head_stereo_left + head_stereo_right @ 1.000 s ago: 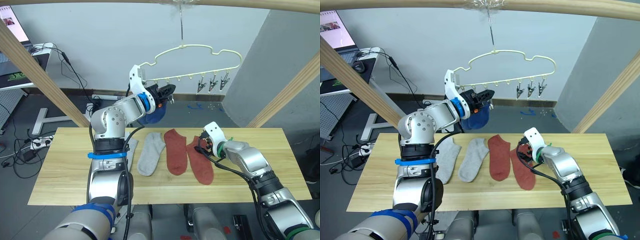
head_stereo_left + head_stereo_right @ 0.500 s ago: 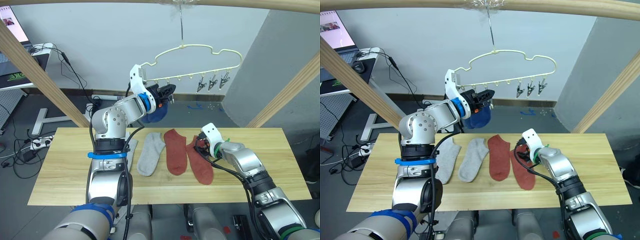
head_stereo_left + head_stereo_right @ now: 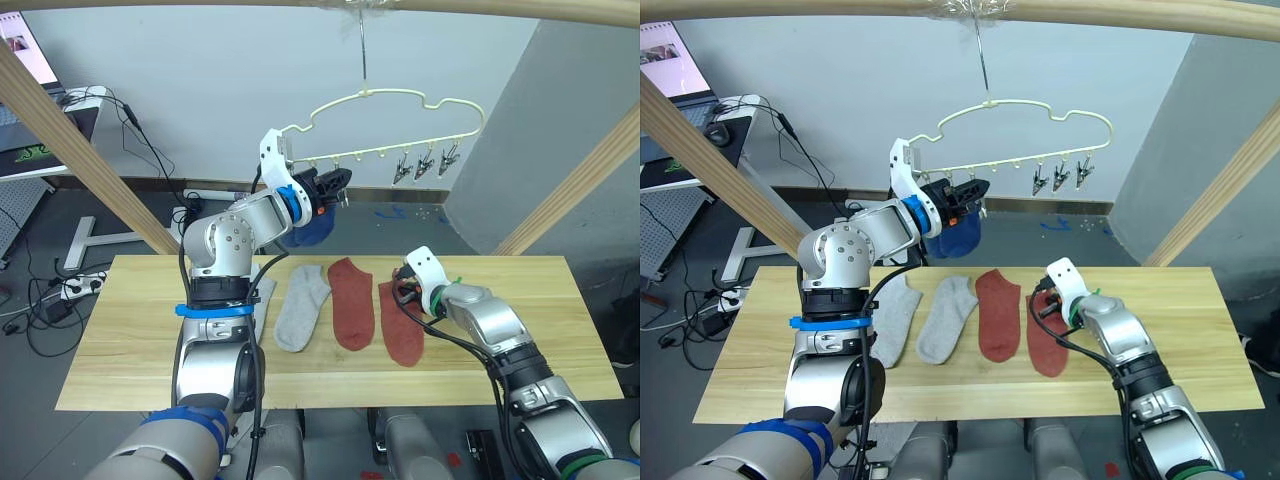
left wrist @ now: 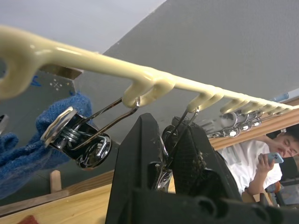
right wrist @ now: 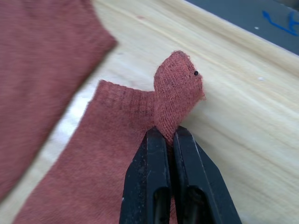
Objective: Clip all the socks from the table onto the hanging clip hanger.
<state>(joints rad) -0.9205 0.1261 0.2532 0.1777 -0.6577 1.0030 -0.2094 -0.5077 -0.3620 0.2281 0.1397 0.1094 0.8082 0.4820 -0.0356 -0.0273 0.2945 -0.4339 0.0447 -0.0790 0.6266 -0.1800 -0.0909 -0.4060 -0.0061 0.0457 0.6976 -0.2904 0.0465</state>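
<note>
Two blue socks (image 3: 312,228) already clipped at the left end of the clip hanger (image 3: 400,125). Four left flat on the table (image 3: 130,330): two light grey socks (image 3: 303,306) to the left, two rust red to the right. Right gripper (image 5: 167,140) pinched shut on the cuff of the rightmost rust red sock (image 3: 398,324). Left gripper (image 4: 164,154) squeezing a metal clip (image 4: 163,161) on the hanger's bar. By the look of it, mostly undone.

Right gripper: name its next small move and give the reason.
Probably lift straight up. The right gripper is shut on the cuff corner of a rust red sock whose body lies flat on the table. The left gripper squeezes a clip on the clip hanger, apparently waiting for a sock.
</note>
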